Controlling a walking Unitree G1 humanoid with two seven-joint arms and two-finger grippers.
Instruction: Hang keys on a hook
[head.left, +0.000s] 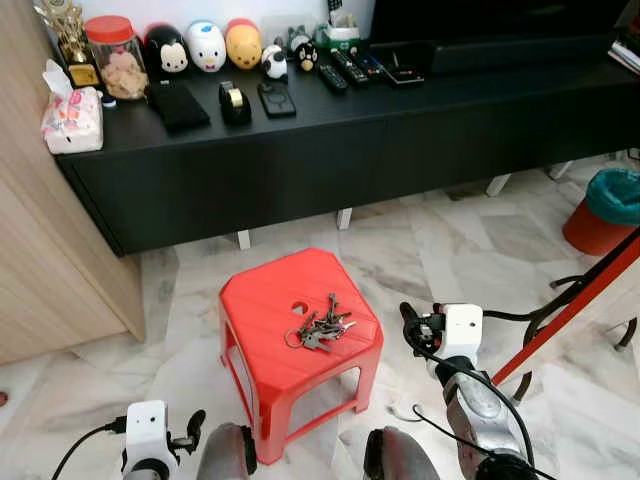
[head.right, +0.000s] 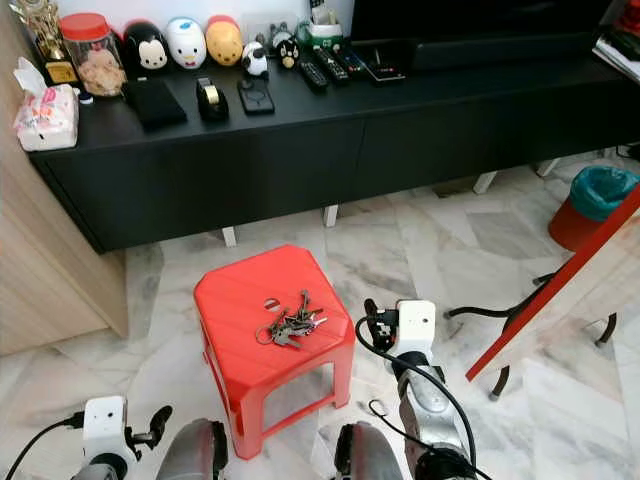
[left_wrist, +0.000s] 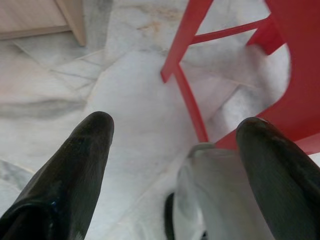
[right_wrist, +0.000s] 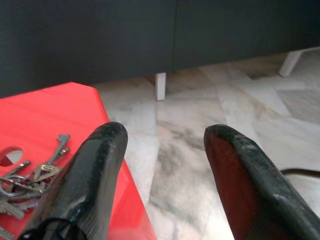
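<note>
I'm looking down at a long black cabinet (head.left: 330, 150) whose top carries toys, remotes and a tissue pack; I see no hook from here, so where these keys end up is an open question. In front of it on the marble floor (head.left: 450, 250) stands a red stool (head.left: 270, 330), and the bunch of keys (head.left: 320, 328) lies near its right edge. My right gripper (right_wrist: 165, 170) hangs just beside that edge, its fingers (right_wrist: 90, 180) apart and empty, aimed past the keys at the floor. My left gripper (left_wrist: 175, 170) sits low by the stool's legs, fingers also apart. The risk I see: the keys lie flat and splayed, so a sideways reach could push them off the stool or catch just one.
</note>
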